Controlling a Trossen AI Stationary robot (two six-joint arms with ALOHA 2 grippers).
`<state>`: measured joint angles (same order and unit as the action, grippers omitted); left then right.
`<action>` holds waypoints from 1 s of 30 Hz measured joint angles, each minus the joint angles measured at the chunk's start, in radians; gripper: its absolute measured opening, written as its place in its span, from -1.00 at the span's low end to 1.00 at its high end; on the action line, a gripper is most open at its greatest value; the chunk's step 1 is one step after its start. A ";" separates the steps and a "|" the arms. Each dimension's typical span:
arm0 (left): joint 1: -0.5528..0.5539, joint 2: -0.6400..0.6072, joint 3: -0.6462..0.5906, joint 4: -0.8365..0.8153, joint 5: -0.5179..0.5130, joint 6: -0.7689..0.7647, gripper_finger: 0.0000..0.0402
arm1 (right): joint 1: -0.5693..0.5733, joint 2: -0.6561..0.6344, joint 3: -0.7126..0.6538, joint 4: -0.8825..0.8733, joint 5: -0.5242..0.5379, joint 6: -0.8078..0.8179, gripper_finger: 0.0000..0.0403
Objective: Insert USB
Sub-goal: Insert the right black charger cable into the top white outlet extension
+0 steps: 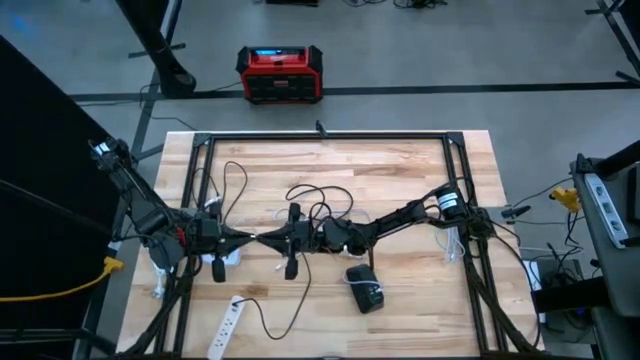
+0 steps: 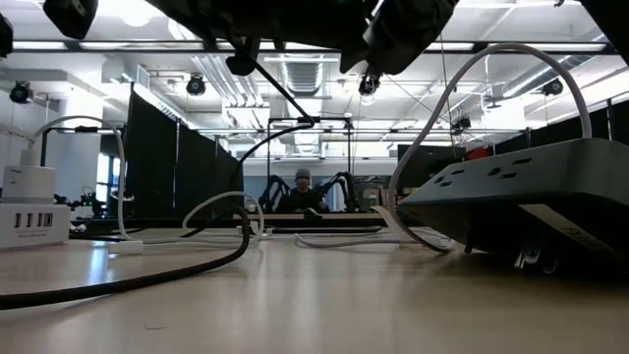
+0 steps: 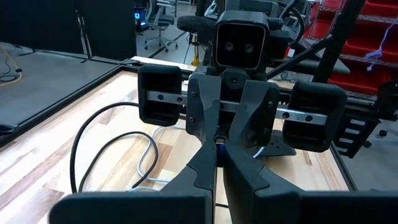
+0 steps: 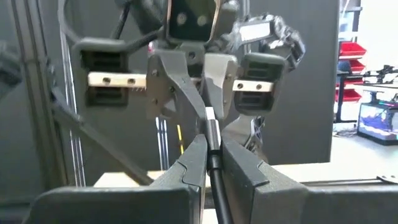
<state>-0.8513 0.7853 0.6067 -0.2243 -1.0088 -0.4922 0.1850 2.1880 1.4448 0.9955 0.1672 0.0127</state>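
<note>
Right fingers (image 4: 210, 163) clenched on a dark cable (image 4: 217, 186), pinched just behind its pale USB plug (image 4: 210, 116). Left fingers (image 3: 216, 163) clenched too, meeting them tip to tip over mid-bench (image 1: 400, 175); what they grasp is hidden. Strip (image 2: 531, 192) lies nearby. Judgement: hand the cable over from left to right, keep the right grip firm, open the left fingers, no twisting.
</note>
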 joint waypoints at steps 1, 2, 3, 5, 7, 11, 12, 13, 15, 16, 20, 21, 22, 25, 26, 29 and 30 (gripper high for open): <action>0.000 -0.001 0.000 -0.005 0.009 -0.001 -0.99 | 0.000 -0.002 0.000 -0.011 0.003 -0.009 -0.89; 0.001 -0.003 0.000 -0.014 0.028 0.000 -0.98 | 0.000 -0.005 0.000 -0.030 0.007 -0.020 -0.89; 0.001 -0.006 0.000 -0.021 0.052 -0.002 -0.96 | 0.002 -0.011 0.000 -0.054 0.008 -0.028 -0.89; 0.001 -0.011 0.000 -0.042 0.085 -0.025 -0.91 | 0.004 -0.025 0.002 -0.121 0.007 -0.031 -0.89; 0.003 -0.023 0.000 -0.071 0.104 -0.065 -0.87 | 0.006 -0.037 0.004 -0.185 0.010 -0.032 -0.89; 0.001 -0.049 0.018 -0.201 0.137 -0.168 -0.84 | 0.013 -0.043 0.003 -0.319 0.017 -0.015 -0.89; 0.001 -0.053 0.028 -0.244 0.140 -0.197 -0.83 | 0.014 -0.045 0.003 -0.354 0.017 0.000 -0.89; 0.001 -0.057 0.039 -0.286 0.144 -0.225 -0.83 | 0.014 -0.047 0.003 -0.384 0.017 0.017 -0.89; 0.002 -0.061 0.064 -0.372 0.163 -0.285 -0.84 | 0.014 -0.046 0.003 -0.433 0.009 0.053 -0.89; 0.001 -0.061 0.076 -0.414 0.169 -0.314 -0.84 | 0.013 -0.036 0.003 -0.436 -0.001 0.068 -0.89; 0.001 -0.061 0.115 -0.560 0.202 -0.446 -0.85 | 0.009 0.027 0.003 -0.428 -0.039 0.134 -0.89; 0.001 -0.061 0.120 -0.590 0.218 -0.483 -0.85 | 0.009 0.049 0.005 -0.419 -0.039 0.152 -0.89; 0.001 -0.061 0.123 -0.618 0.235 -0.523 -0.85 | 0.009 0.071 0.014 -0.407 -0.040 0.159 -0.89; 0.001 -0.059 0.124 -0.689 0.300 -0.652 -0.86 | 0.007 0.142 0.081 -0.386 -0.044 0.170 -0.89; 0.001 -0.057 0.120 -0.703 0.329 -0.695 -0.86 | 0.005 0.165 0.111 -0.389 -0.046 0.170 -0.89; 0.000 -0.044 0.107 -0.743 0.443 -0.791 -0.86 | -0.015 0.240 0.200 -0.411 -0.092 0.166 -0.89; 0.000 -0.038 0.103 -0.744 0.479 -0.814 -0.86 | -0.026 0.263 0.225 -0.429 -0.107 0.166 -0.89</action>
<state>-0.8509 0.7473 0.7095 -0.9686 -0.5295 -1.3059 0.1588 2.4514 1.6700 0.5660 0.0597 0.1791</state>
